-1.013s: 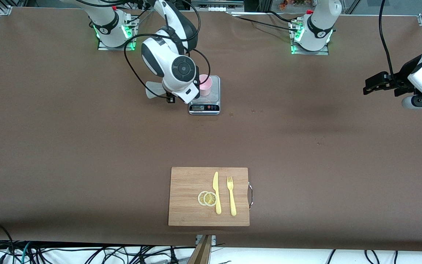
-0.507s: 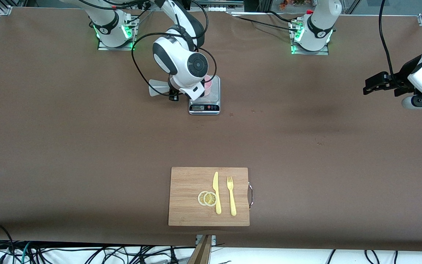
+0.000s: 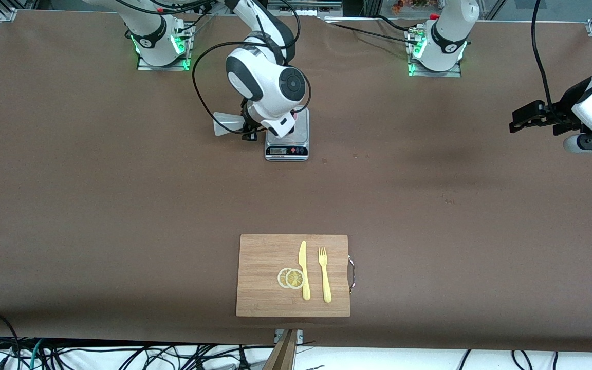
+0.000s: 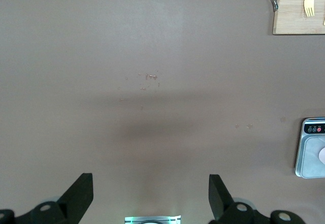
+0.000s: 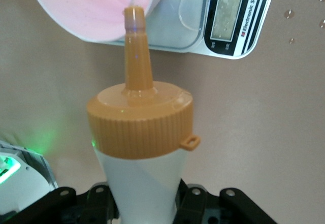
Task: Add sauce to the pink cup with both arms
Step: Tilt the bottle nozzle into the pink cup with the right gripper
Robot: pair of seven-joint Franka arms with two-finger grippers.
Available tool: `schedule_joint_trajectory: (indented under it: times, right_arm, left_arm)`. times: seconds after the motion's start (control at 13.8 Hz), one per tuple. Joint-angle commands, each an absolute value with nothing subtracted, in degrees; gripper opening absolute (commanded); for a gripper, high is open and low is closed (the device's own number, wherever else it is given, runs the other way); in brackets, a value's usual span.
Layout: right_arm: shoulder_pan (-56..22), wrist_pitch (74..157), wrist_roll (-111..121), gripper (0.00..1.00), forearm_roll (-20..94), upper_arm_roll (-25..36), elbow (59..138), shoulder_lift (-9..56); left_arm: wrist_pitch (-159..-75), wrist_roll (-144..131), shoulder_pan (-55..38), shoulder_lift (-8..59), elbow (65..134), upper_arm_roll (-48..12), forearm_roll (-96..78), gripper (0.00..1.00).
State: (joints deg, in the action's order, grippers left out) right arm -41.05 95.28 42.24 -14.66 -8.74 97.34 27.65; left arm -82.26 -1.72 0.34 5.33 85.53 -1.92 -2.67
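A wide brown table fills my screen, with a bamboo cutting board near the front camera carrying a yellow knife, fork and lemon slices.

My right gripper hangs over the edge of the scale, clamped on the sauce bottle, which lies tipped almost flat. From the right wrist view the whitish translucent body sits between the black fingers, its ribbed orange cap and tapered nozzle pointing away from the gripper, the tip over the rim of the pink cup. The cup stands on the scale's steel plate, just ahead of the nozzle, pale pink inside.

My left gripper waits over bare table at the left arm's end, fingers spread wide and holding nothing, well apart from the cup.
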Motion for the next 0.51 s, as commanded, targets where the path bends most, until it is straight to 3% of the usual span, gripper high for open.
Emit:
schedule_joint_trajectory:
  times: [0.0,0.43]
  right_arm:
    - [-42.10,91.24,40.61,0.04,-17.31,-9.40,94.58,28.48]
    - [-42.01,90.35,40.69,0.04,-17.67,-9.58,93.96,28.83]
  left_arm:
    - [-81.47,-1.23,0.18,5.89,84.02,-1.93,-1.58,1.00]
    - [-81.47,-1.23,0.09,5.98,84.02,-1.85,-1.58,1.00]
